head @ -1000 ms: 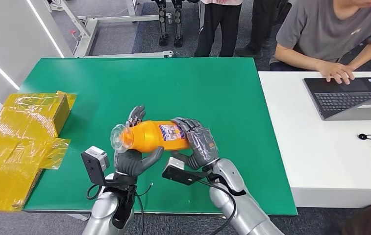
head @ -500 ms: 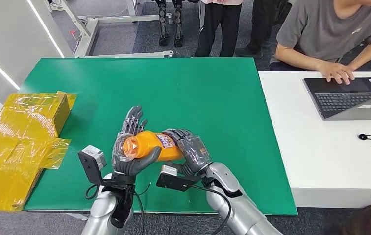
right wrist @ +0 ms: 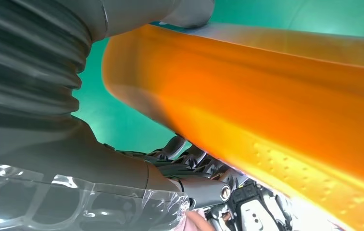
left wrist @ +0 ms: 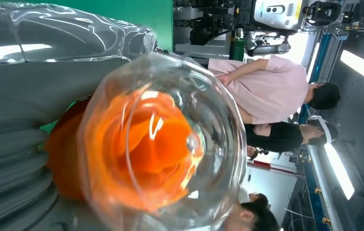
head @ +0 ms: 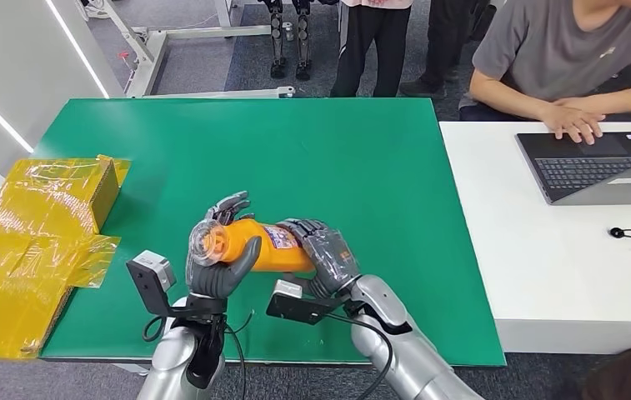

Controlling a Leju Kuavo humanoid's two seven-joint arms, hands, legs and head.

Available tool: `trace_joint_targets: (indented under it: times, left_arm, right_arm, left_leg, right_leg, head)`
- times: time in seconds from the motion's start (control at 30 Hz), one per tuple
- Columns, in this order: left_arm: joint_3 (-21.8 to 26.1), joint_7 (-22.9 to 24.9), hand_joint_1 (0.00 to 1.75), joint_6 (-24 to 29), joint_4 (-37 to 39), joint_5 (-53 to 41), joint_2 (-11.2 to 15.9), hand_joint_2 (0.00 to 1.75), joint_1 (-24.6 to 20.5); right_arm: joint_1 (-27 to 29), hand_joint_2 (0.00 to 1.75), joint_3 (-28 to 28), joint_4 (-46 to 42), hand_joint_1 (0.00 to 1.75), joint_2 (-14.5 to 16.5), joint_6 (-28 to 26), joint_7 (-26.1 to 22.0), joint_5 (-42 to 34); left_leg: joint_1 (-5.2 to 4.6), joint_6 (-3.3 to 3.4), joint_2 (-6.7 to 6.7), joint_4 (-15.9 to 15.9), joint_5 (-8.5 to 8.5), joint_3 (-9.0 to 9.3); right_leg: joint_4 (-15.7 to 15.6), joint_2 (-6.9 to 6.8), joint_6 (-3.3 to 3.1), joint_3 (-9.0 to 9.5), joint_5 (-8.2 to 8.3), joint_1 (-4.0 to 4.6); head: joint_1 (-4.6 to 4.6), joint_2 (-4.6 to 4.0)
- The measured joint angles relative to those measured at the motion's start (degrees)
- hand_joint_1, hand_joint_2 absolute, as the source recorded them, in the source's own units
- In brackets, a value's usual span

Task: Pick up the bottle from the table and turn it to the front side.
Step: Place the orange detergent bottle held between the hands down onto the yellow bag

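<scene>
Your left hand (head: 214, 265) has tightened since half a second ago: the fingers that stood spread behind the neck now curl over it, and the thumb wraps across the front of the orange bottle (head: 255, 247). The clear cap (head: 204, 239) has swung a touch further out to the left. Your right hand (head: 326, 252) sits where it was, fingers folded around the bottle's base end, so both hands grip the bottle and carry it on its side above the green surface (head: 362, 167), near the front edge, label (head: 282, 237) facing up.

Around you: a yellow taped box (head: 37, 225) lies at the left edge of the green surface, well apart from the bottle. A white surface (head: 528, 250) adjoins on the right with a laptop (head: 595, 167) on it, and a seated person (head: 562, 58) rests a hand at the keyboard. More people stand beyond the far edge. Nothing lies between the hands and the box.

Your left wrist view looks straight down the clear cap (left wrist: 163, 144), orange showing through it, with the grey thumb (left wrist: 35, 91) alongside. Your right wrist view puts the bottle's orange wall (right wrist: 266, 110) close and blurred, the grey thumb (right wrist: 136, 14) laid over it and dark fingers (right wrist: 189, 159) tucked beneath, a grip detail the head view hides.
</scene>
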Motion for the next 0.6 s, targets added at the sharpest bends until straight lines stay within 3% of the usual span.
trace_joint_targets:
  times: [0.5, 0.6]
  left_arm:
    - [0.08, -1.05, 1.75, -0.51, 0.8, 1.03, -0.49, 1.75, -2.09]
    - [0.06, -1.04, 1.75, -0.54, 0.02, 1.03, -0.54, 1.75, -2.43]
  right_arm:
    - [3.45, 1.75, -2.05, -3.37, 1.75, 0.31, -7.64, -3.47, -3.93]
    - [4.99, 1.75, -2.67, -5.48, 0.51, 0.45, -9.35, -4.67, -6.57]
  left_leg:
    - [0.0, 0.0, -0.01, 0.0, 0.0, -0.02]
    - [0.0, 0.0, -0.01, 0.0, 0.0, -0.02]
  right_leg:
    - [0.01, -0.01, 0.0, -0.01, 0.0, 0.0]
    - [0.01, -0.02, 0.0, -0.01, 0.0, 0.0]
  head:
    - [0.0, 0.0]
    - [0.01, 0.0]
